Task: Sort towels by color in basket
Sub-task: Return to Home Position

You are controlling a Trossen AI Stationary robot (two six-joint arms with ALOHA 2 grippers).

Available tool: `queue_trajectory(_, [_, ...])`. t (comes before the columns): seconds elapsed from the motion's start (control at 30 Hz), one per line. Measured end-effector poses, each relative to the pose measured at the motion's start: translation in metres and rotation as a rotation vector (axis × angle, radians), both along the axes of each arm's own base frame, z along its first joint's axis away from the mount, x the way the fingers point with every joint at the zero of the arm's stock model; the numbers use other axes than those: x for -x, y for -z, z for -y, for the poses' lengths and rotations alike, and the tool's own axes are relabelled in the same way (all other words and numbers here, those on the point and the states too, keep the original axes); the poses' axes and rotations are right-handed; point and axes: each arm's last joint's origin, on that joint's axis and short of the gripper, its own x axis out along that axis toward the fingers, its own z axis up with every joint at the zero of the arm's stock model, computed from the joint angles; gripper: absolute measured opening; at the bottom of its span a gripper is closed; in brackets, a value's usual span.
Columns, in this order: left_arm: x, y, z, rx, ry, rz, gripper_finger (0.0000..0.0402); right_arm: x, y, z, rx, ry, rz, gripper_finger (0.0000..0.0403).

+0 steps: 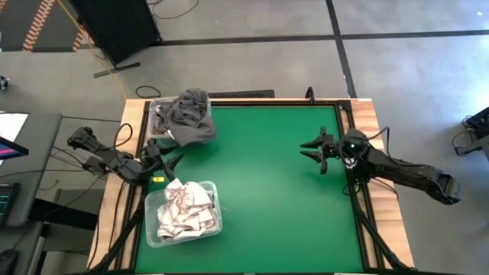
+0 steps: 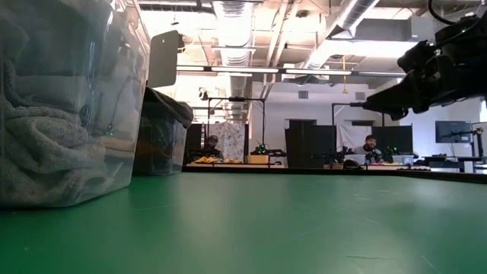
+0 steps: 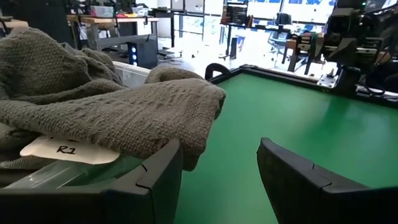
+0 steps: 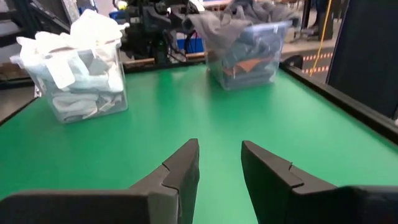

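The left gripper [image 1: 171, 161] hangs over the table's [image 1: 267, 191] left edge, in the gap between the two bins. Its fingers [image 3: 155, 180] are about half open with nothing between them. Right beside it, on its one side, stands the far bin [image 1: 157, 114], piled with grey towels [image 1: 191, 114]. They rise above the rim, and one fold [image 3: 124, 118] drapes over the wall just in front of the fingers. Under that fold lies a white tag [image 3: 62, 149] with "R1" written on it by hand; it is the only writing that can be read.

On the gripper's other side stands the near bin [image 1: 153, 238], clear plastic, full of white towels [image 1: 187, 210] with a faint reddish pattern. Pale tags [image 4: 62, 71] hang among them, but any writing on them is too small to tell.

Straight across the table from the left gripper, the right gripper [image 1: 308, 150] is raised off the green surface near the right edge and points toward the bins. Its fingers [image 4: 180, 171] stand apart with a moderate gap, also empty. Ahead of it, well apart, both bins stand side by side, with bare green table between them and the fingers.

In the low view the right gripper [image 2: 377, 103] shows clear above the surface. Beyond the table is a workshop with desks, screens and seated people [image 2: 369, 144].
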Motion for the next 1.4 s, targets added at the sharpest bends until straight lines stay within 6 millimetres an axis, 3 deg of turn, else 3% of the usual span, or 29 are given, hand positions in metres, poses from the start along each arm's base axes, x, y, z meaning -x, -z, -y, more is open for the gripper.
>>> queue_trajectory(1.4, [0.0,0.0008,0.0,0.009,-0.002,0.005,0.0198,0.0015,0.0087,-0.0008,-0.051,0.003,-0.085,0.015])
